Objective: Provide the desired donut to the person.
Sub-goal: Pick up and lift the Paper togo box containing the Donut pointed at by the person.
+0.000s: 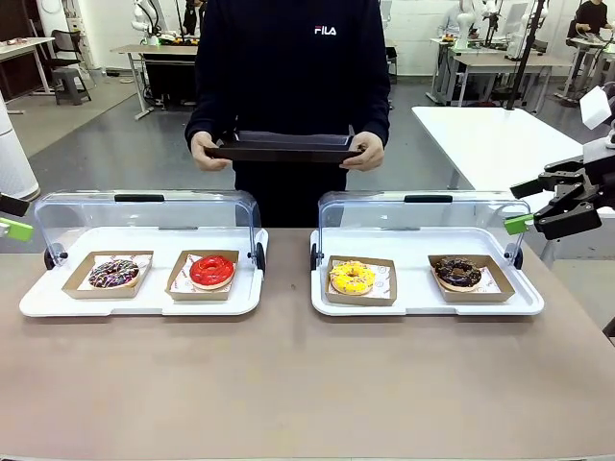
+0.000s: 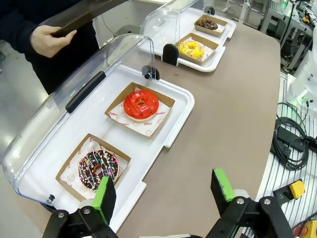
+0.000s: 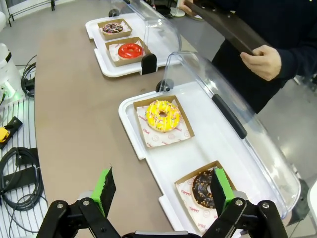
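The person [image 1: 288, 77] stands at the far side of the bench [image 1: 288, 384], holding a dark tray [image 1: 283, 146] level in both hands, back from the bench's far edge.

On the bench lie two white trays side by side, each with its clear lid [image 1: 144, 216] swung up at the back. The left white tray [image 1: 144, 305] carries a sprinkled donut [image 1: 113, 273] and a red donut [image 1: 211, 271]. The right white tray [image 1: 413, 307] carries a yellow donut [image 1: 353, 277] and a chocolate donut [image 1: 458, 273]. Each donut sits in its own open cardboard box. Nothing tells which donut is wanted.

The front view catches just the tips of the left pincer [image 1: 12, 217] at the picture's left edge. The right pincer [image 1: 524, 206] hangs past the right tray's far corner. Both are off to the sides and touch nothing.

The left wrist view looks down between two wide-apart green pads with nothing between them. The sprinkled donut is just beyond one finger and the red donut lies farther along the tray. It also brings out the printed paper [image 2: 148, 124] under the red donut and cables [image 2: 290, 144] beside the bench.

The right wrist view gives the same wide, empty stance, with the chocolate donut close by one finger and the yellow one beyond. From this side the person's tray looks tilted, gripped at its edge by one hand.
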Controlling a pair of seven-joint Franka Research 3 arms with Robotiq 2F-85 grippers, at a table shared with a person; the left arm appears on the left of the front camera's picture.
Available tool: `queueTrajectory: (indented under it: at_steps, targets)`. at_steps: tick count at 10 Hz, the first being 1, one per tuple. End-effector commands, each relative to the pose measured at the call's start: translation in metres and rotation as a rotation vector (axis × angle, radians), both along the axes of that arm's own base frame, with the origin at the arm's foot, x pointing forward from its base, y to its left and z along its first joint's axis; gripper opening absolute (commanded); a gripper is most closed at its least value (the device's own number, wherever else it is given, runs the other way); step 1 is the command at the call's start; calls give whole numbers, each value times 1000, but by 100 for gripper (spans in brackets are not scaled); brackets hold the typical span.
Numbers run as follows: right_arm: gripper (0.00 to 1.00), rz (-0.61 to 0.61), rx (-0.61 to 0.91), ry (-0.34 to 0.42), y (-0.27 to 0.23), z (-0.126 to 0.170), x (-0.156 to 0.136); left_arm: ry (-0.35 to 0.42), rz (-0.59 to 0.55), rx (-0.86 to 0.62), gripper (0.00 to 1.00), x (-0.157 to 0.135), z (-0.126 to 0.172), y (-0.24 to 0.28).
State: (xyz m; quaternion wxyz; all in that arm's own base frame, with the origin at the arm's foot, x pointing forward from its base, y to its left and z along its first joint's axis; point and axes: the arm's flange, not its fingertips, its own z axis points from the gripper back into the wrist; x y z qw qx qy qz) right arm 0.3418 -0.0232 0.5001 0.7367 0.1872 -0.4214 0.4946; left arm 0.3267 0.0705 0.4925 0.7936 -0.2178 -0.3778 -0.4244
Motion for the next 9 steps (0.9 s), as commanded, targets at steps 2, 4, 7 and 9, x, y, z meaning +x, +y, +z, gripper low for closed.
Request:
queueTrajectory:
  at_steps: [2, 4, 7, 9]
  targets:
    - [100, 13, 18, -11, 1, -1, 3, -8, -12, -11, 100, 1, -1, 2]
    - [100, 13, 18, -11, 1, -1, 3, -8, -12, -11, 100, 1, -1, 2]
    - [100, 13, 18, -11, 1, -1, 3, -8, -12, -11, 100, 1, -1, 2]
    - [100, 13, 18, -11, 1, -1, 3, -8, -12, -11, 100, 1, -1, 2]
